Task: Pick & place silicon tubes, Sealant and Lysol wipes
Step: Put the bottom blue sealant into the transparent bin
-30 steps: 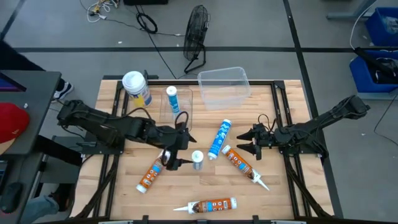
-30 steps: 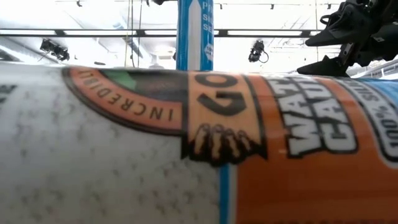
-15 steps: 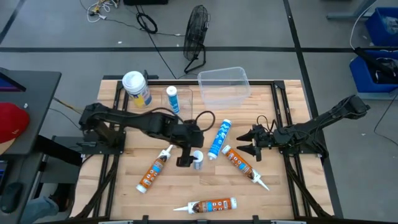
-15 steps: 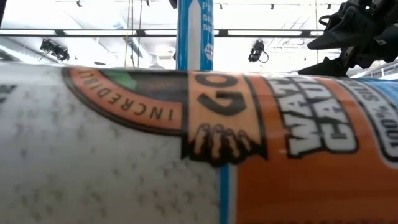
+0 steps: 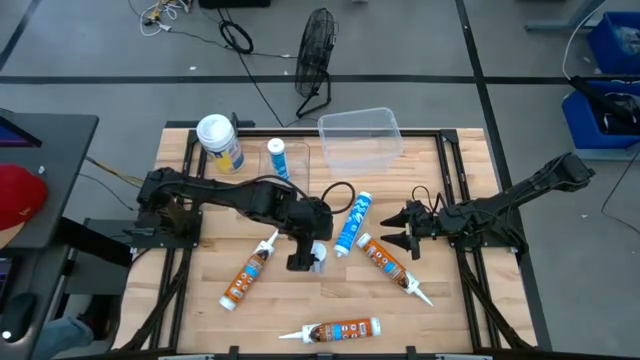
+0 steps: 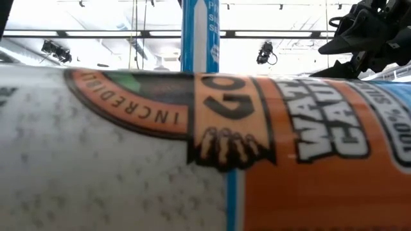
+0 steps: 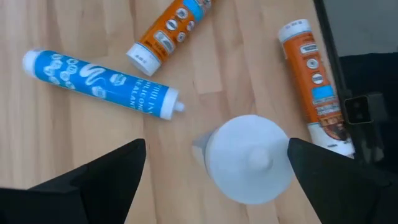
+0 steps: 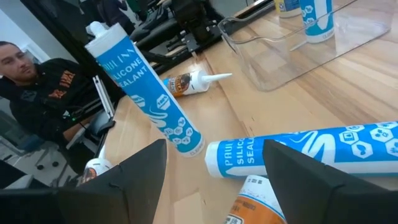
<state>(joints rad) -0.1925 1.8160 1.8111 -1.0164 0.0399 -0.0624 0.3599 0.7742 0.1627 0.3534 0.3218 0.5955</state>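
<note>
A slim blue-and-white silicone tube point(image 5: 318, 254) stands upright on its base at mid table. My left gripper point(image 5: 304, 256) is open over it; in the left wrist view point(image 7: 216, 149) its fingers stand on either side of the tube's white top point(image 7: 250, 159) without touching it. A second blue tube point(image 5: 352, 222) lies flat. Three orange sealant tubes point(image 5: 248, 272) point(image 5: 388, 262) point(image 5: 335, 330) lie on the table. The Lysol wipes point(image 5: 220, 141) stand at the far left. My right gripper point(image 5: 390, 228) is open and empty beside the lying blue tube point(image 8: 311, 149).
A clear plastic bin point(image 5: 360, 138) sits at the far edge, and a third blue tube point(image 5: 278, 160) stands upright left of it. An orange tube point(image 6: 192, 147) fills the low view. A person point(image 8: 31, 74) sits beyond the table's left side.
My left gripper has moved only slightly toward the table's right edge and stands over the upright blue tube. The tube has stayed where it was.
</note>
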